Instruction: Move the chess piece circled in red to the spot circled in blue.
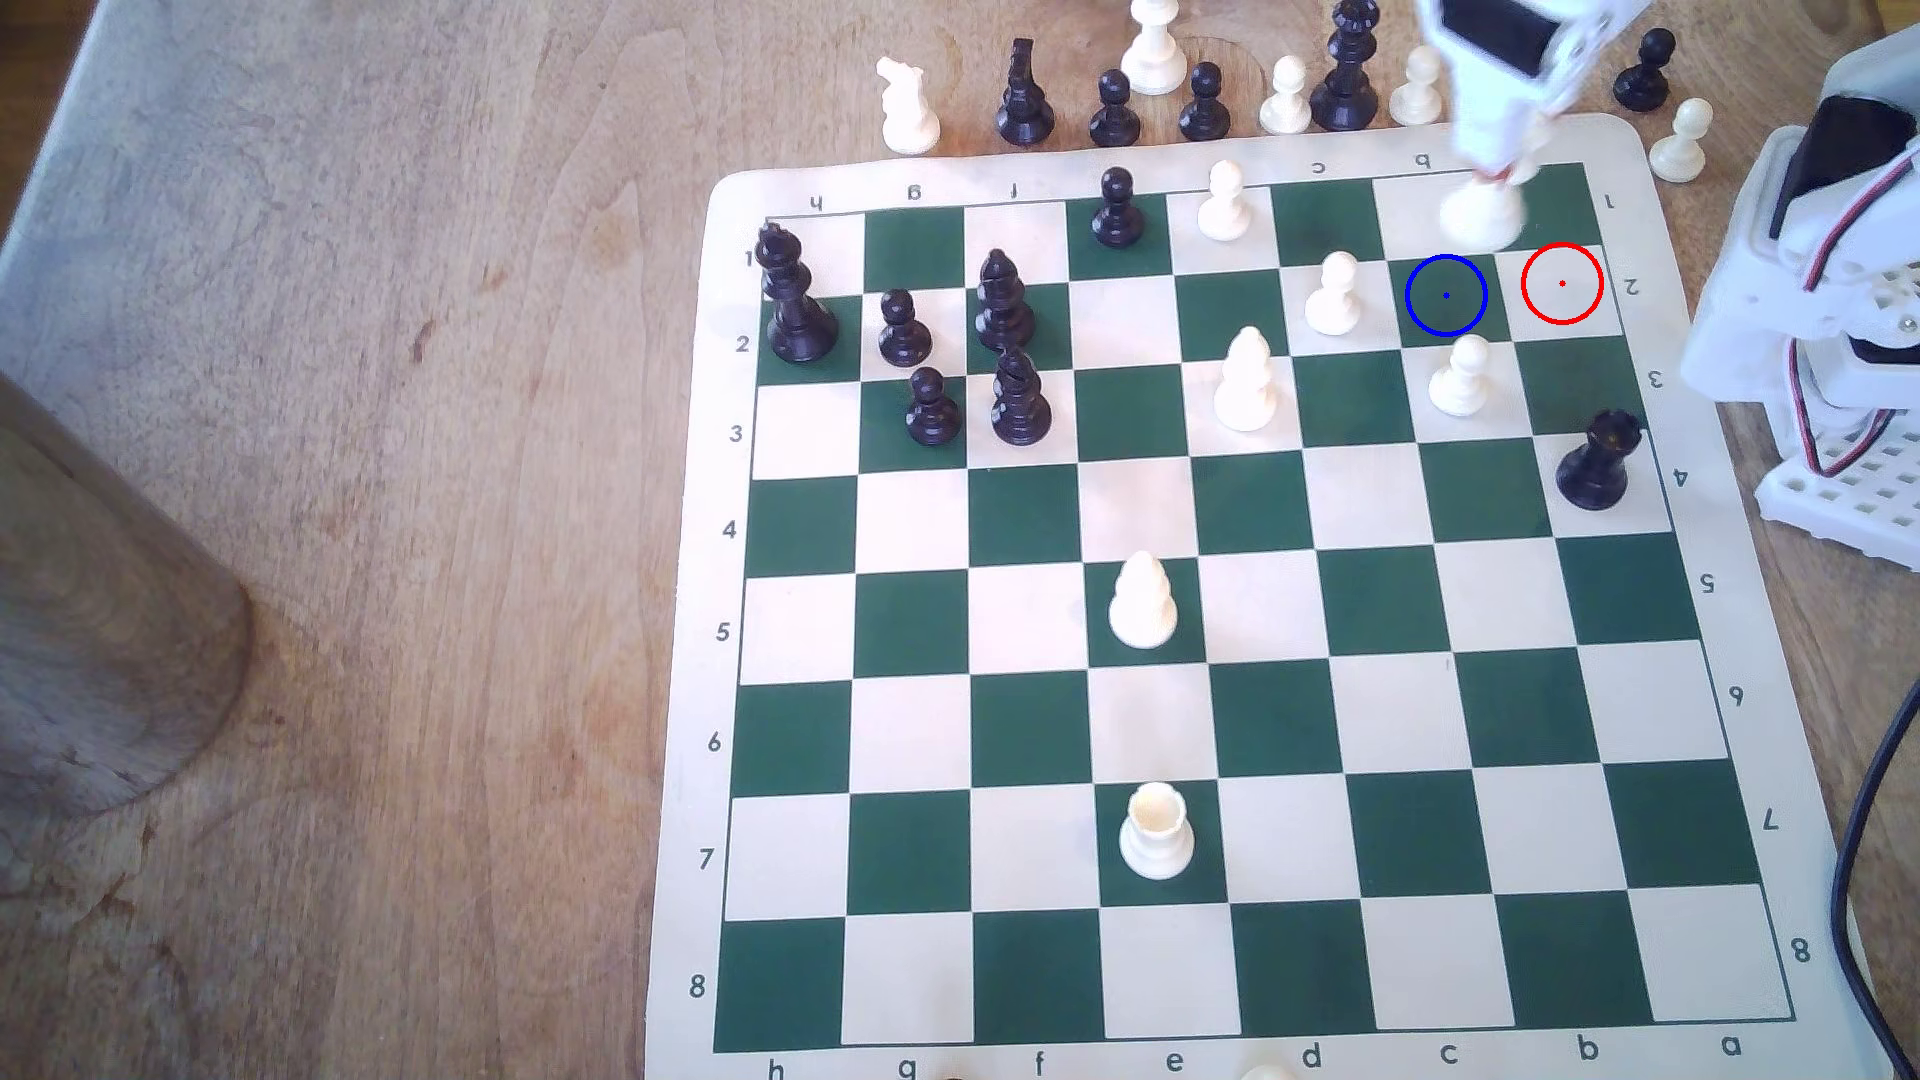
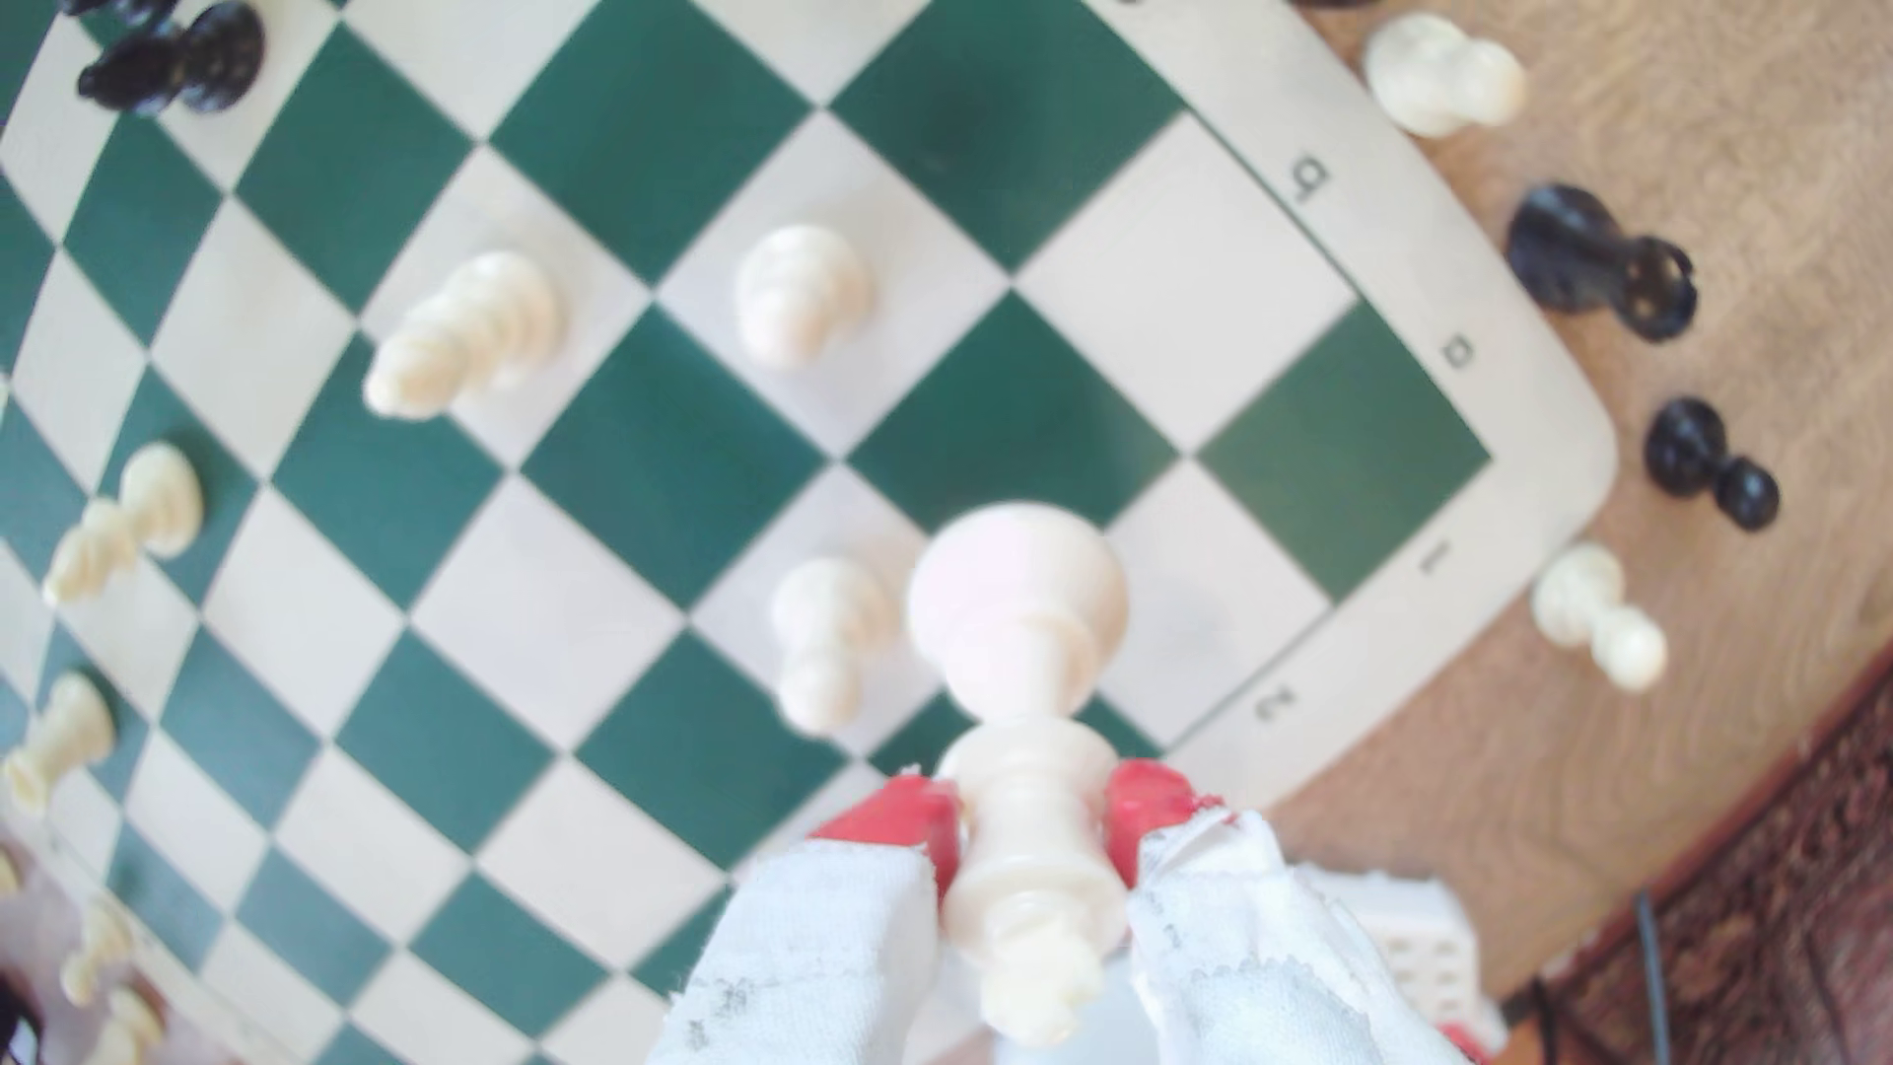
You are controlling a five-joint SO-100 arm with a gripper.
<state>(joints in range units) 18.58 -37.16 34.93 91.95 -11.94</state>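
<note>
Gripper [image 2: 1035,819] clamping the king [image 2: 1019,655] by its upper body, red pads [image 2: 1147,804] pressing both sides. King hanging above the board's [image 1: 1704,260] far corner, just beyond the blue spot [image 1: 1445,295]; red-circled square [image 1: 1562,282] standing bare.

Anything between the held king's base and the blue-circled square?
No piece: in the exterior view the king hangs just beyond the blue-circled square, which is bare.
</note>
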